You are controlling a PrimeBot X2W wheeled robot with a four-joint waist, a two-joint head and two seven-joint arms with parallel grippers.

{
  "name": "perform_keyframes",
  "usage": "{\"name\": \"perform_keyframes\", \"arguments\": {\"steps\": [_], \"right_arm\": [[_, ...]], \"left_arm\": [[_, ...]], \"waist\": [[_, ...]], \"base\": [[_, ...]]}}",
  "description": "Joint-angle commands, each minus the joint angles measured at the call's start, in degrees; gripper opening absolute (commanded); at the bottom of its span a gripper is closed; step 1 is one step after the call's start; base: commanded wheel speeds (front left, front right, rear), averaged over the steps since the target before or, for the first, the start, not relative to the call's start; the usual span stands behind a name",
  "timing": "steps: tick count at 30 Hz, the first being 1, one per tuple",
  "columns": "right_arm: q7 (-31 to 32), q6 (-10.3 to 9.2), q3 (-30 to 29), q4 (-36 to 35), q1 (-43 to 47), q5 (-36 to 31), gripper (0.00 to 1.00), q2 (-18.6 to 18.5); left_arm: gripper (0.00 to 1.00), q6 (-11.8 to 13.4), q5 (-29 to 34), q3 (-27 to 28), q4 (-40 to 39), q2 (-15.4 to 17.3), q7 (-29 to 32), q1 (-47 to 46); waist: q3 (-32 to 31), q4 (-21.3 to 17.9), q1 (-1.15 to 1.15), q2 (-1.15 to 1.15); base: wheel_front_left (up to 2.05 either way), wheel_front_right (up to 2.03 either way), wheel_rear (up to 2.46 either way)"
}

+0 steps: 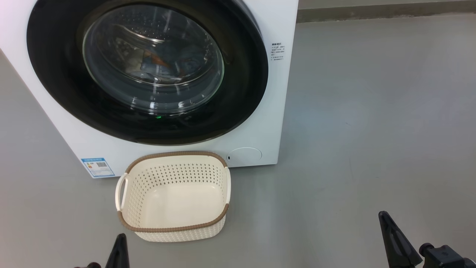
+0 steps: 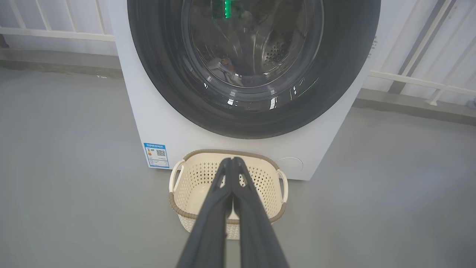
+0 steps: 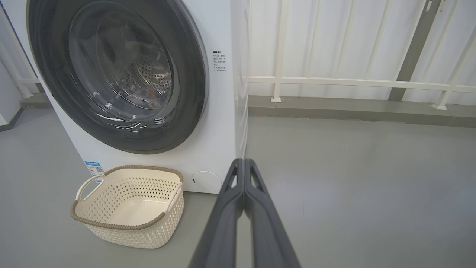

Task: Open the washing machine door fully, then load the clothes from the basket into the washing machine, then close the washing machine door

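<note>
The washing machine door is shut on the washing machine, with clothes showing behind its glass. The basket stands empty on the floor, just before the machine's front edge. Both pairs of jaws are clenched on nothing, short of the basket; the left pair faces the door squarely.

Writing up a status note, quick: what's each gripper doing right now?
Left gripper: closed, holding nothing.
Right gripper: closed, holding nothing.
</note>
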Motion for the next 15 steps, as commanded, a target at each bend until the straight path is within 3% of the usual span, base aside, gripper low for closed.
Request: {"name": "perform_keyframes", "arguments": {"steps": [1, 4, 15], "right_arm": [[0.43, -0.01, 0.11, -1.18, -0.34, 2.26, 0.0, -0.29], [0.84, -0.02, 0.19, -0.88, -0.66, 4.56, 0.0, -0.41], [2.18, -0.06, 0.47, 0.34, -1.97, 12.06, 0.0, -0.74]], "left_arm": [[0.0, -0.2, -1.73, 0.49, -1.09, 0.43, 0.27, -1.09], [0.0, -0.33, -3.63, 0.72, -1.04, 0.47, 0.77, -1.29], [0.0, -0.79, -9.92, 1.46, -0.62, 0.58, 2.4, -2.25]], "waist": [[-0.02, -0.01, 0.05, 0.0], [-0.12, -0.04, 0.13, 0.0], [0.06, -0.12, 0.0, 0.0]], "base": [[0.0, 0.0, 0.0], [0.0, 0.0, 0.0], [0.0, 0.0, 0.0]]}}
